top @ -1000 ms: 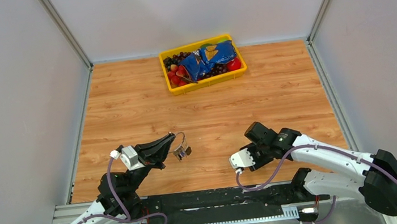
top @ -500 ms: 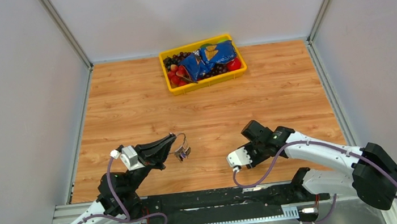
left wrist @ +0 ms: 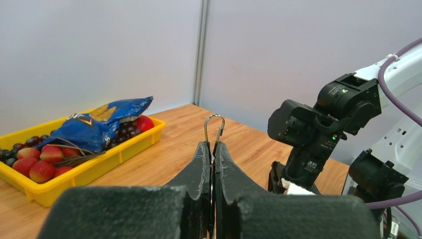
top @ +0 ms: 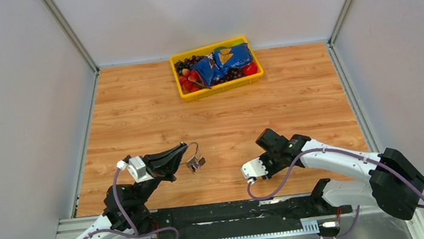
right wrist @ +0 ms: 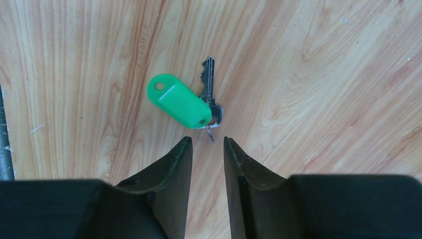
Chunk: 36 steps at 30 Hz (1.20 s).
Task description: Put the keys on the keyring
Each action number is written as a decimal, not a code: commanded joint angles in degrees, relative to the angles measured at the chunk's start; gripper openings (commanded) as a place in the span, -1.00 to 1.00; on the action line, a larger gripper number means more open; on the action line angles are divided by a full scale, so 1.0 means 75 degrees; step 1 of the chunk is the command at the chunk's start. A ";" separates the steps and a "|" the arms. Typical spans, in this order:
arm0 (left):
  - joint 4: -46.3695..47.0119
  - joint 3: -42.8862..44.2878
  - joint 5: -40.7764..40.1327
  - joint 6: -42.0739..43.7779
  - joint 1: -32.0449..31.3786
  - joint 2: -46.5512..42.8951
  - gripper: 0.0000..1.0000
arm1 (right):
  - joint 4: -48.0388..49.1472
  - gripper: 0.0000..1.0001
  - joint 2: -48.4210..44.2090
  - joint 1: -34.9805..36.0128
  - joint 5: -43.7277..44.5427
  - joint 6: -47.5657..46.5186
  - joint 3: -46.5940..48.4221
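keyring [left wrist: 214,116] clamped in left tool [left wrist: 212,145], right tool [right wrist: 207,143] parted above green-tagged key [right wrist: 184,102]

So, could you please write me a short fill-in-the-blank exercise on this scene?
1. The left gripper is shut on the ____.
2. The right gripper hangs over a key with a ____ tag.
3. The fruit lies in a ____ tray.
Missing words: keyring; green; yellow.
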 commanded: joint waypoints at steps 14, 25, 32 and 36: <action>0.0298 0.0157 0.0093 -0.0125 -0.0014 -0.0134 -0.99 | 0.0209 -0.58 0.0109 -0.0056 -0.0360 -0.0167 0.0075; 0.0261 0.0145 0.0099 -0.0128 -0.0015 -0.0181 -0.99 | 0.0205 -0.99 0.0252 -0.0053 -0.0407 -0.0109 0.0184; 0.0270 0.0139 0.0099 -0.0128 -0.0008 -0.0170 -0.99 | 0.0181 -1.00 0.0099 -0.0052 -0.0541 0.0131 0.0426; 0.0284 0.0122 0.0085 -0.0106 -0.0008 -0.0154 -0.99 | 0.0172 -1.00 -0.0569 -0.0050 -0.0822 0.0543 0.0660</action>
